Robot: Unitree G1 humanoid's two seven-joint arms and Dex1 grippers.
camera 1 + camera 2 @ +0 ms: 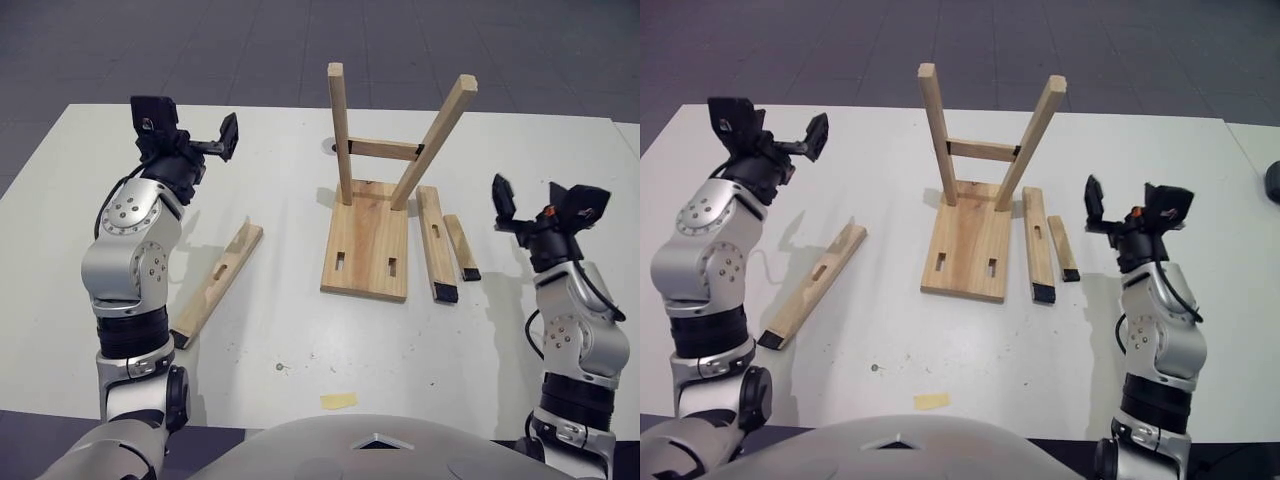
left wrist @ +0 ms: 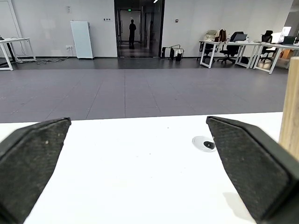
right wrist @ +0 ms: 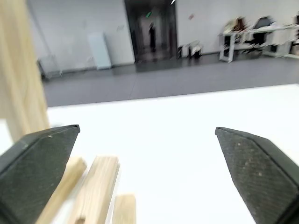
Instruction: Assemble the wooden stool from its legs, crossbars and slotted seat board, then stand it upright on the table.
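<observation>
- Head view: a yellow scrap (image 1: 338, 401) lies nearest on the white table (image 1: 280, 330); mid-table, the seat board (image 1: 367, 248) carries two upright legs (image 1: 340, 130).
- Left wrist view: left pincer (image 2: 138, 120) spread; grey office floor (image 2: 140, 93) behind.
- Right wrist view: right pincer (image 3: 147, 128) spread near loose wooden pieces (image 3: 96, 186).

A white bench (image 1: 300, 330) takes up the middle and lower part of the head view. Dark grey tiled floor (image 1: 300, 40) runs across the upper band of the frame. A round cable grommet (image 2: 204, 143) is set into the bench top. Beyond the floor stands a pale wall (image 2: 42, 23) with an open, dim doorway (image 2: 138, 28) and a tall white cabinet (image 2: 83, 33) beside it. White desks (image 2: 261, 45) with dark office chairs (image 2: 231, 49) stand to one side of the doorway, and another white table (image 2: 14, 41) stands at the other.
</observation>
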